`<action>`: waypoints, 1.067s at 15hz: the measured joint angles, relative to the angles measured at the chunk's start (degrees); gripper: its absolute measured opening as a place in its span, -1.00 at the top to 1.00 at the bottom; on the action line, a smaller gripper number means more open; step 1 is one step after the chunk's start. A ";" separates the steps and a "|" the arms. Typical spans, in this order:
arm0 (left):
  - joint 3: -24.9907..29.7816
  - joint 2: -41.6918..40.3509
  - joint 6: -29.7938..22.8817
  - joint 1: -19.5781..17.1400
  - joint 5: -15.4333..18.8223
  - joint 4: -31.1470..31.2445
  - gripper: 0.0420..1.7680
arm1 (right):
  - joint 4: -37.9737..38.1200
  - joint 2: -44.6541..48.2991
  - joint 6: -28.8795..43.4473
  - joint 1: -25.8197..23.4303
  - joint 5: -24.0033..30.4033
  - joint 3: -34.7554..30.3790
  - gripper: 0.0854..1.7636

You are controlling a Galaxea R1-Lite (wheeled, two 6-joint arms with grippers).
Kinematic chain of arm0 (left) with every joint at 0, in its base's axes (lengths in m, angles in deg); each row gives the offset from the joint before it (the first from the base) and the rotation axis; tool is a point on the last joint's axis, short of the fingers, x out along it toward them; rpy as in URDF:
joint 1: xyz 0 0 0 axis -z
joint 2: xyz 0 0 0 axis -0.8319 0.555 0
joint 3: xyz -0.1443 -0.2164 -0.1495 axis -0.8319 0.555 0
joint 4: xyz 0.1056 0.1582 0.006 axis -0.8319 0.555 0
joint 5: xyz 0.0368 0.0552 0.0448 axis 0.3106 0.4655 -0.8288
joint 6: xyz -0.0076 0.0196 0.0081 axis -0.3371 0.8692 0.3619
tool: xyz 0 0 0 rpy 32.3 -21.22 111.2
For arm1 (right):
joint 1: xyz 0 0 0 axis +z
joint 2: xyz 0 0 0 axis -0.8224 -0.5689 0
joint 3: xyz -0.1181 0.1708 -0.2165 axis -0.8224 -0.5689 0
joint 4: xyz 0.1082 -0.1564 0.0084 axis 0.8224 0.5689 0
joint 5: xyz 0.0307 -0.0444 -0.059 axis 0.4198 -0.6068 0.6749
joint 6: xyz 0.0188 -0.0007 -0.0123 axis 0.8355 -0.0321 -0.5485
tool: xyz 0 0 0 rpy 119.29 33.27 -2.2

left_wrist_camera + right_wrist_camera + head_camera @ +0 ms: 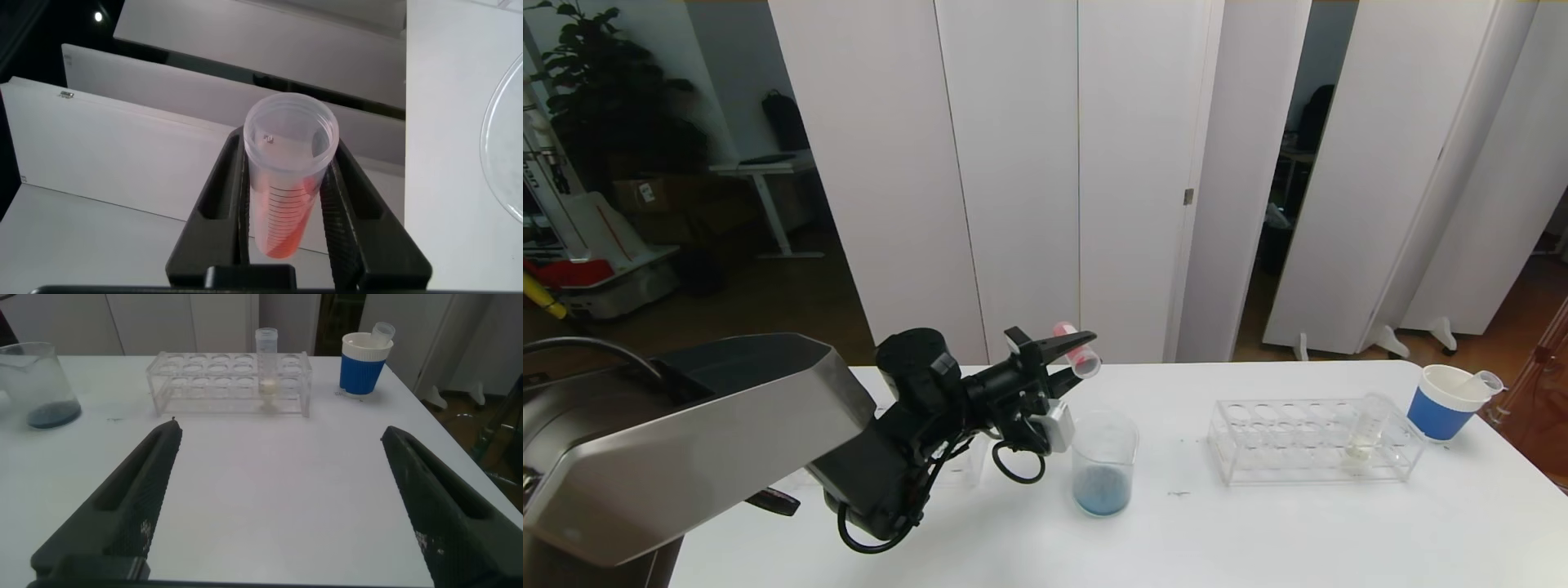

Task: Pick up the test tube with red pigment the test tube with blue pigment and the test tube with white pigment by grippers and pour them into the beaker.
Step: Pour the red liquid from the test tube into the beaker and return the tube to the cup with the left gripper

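The left gripper (1072,359) was clamped on the test tube with red pigment (1076,348), holding it tilted just above and behind the beaker (1103,462), its open mouth pointing toward the robot's right. Red liquid lay along the tube's lower side. The beaker stood on the white table (1258,531) with blue liquid at its bottom. To its right, the test tube with white pigment (1368,426) stood upright in a clear rack (1307,445). Beyond the rack sat a blue-banded paper cup (1445,402) with 1 empty tube (1486,380) leaning in it. The right gripper (278,498) hovered low over the table, jaws spread wide and holding nothing.
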 joint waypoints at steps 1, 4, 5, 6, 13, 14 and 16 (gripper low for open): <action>0.09 -0.02 0.16 0.04 0.02 0.00 0.36 | 0.00 0.00 0.00 0.00 0.00 0.00 -0.98; 0.27 -0.10 2.17 0.01 1.01 0.04 0.36 | 0.00 0.00 0.02 0.00 0.00 0.00 -0.98; 0.27 -0.13 2.76 0.04 1.07 0.04 0.36 | 0.00 0.00 0.02 0.00 0.00 0.00 -0.98; 0.22 -0.16 3.04 0.06 1.07 0.04 0.36 | 0.00 0.00 0.00 0.00 0.00 0.00 -0.98; 0.16 -0.24 4.49 0.17 2.08 0.09 0.36 | 0.01 0.00 -0.02 0.00 0.00 0.00 -0.98; 0.06 -0.22 4.49 0.17 2.50 0.06 0.36 | 0.01 0.00 0.02 0.00 0.01 0.00 -0.98; -0.09 -0.13 4.52 0.20 3.35 0.06 0.36 | 0.00 0.00 0.00 0.00 0.00 0.00 -0.98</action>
